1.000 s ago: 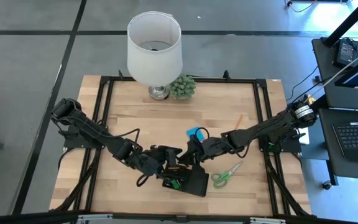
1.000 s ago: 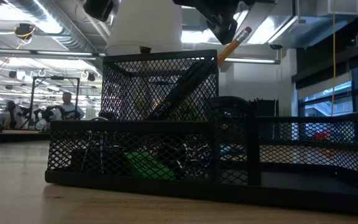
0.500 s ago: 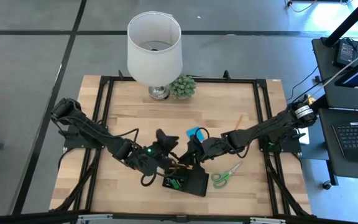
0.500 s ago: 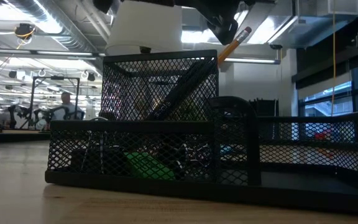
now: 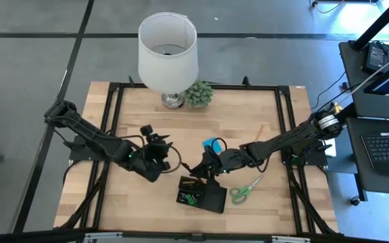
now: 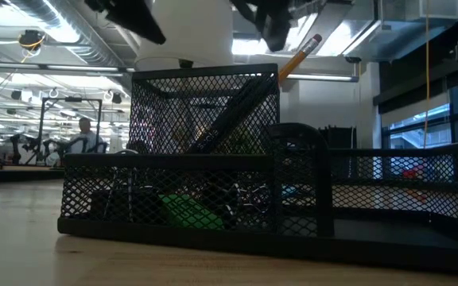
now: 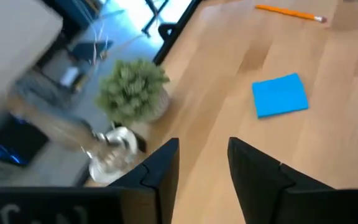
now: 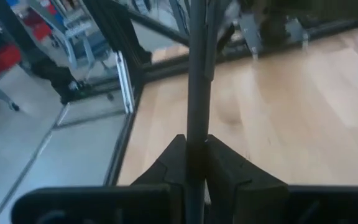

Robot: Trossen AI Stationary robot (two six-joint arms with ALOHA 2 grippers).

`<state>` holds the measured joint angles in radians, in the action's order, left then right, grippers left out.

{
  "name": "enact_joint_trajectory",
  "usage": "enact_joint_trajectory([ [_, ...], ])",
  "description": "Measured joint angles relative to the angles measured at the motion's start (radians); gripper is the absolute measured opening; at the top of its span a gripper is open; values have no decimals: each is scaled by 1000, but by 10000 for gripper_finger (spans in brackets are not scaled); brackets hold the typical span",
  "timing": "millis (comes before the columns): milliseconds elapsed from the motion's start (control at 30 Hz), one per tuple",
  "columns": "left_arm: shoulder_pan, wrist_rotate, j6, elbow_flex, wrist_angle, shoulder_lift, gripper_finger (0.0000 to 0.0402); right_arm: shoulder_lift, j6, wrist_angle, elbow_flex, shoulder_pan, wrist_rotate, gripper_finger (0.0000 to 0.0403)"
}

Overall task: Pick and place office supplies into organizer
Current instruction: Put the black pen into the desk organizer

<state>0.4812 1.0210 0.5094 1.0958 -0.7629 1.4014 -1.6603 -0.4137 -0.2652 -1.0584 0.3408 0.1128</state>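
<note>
The counter (image 5: 134, 202) is made of light wood with a black frame around it. At the far edge stand a white lamp (image 5: 168, 52) and a small green plant (image 5: 198, 94), side by side. A blue pad (image 5: 212, 144) lies near the middle, and an orange pencil (image 5: 259, 131) lies to its right. The black mesh organizer (image 5: 202, 196) sits near the front edge. Green scissors (image 5: 245, 190) lie just beside it.

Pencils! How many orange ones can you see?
2. A loose pencil lies on the table; a stored pencil pokes out of the organizer. More may hide inside the mesh.
</note>
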Motion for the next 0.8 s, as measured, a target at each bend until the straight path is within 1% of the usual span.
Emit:
enact_joint_trajectory([
  [133,4,-2,173,-40,6,-18,126,-61,4,-89,0,20,14,38],
  [300,4,0,288,-59,8,-18,121,-123,27,-143,0,42,52,38],
  [400,3,2,306,-59,10,-18,118,-145,31,-143,0,43,70,40],
  [800,3,9,308,-59,12,-18,115,-244,30,-136,0,44,72,43],
])
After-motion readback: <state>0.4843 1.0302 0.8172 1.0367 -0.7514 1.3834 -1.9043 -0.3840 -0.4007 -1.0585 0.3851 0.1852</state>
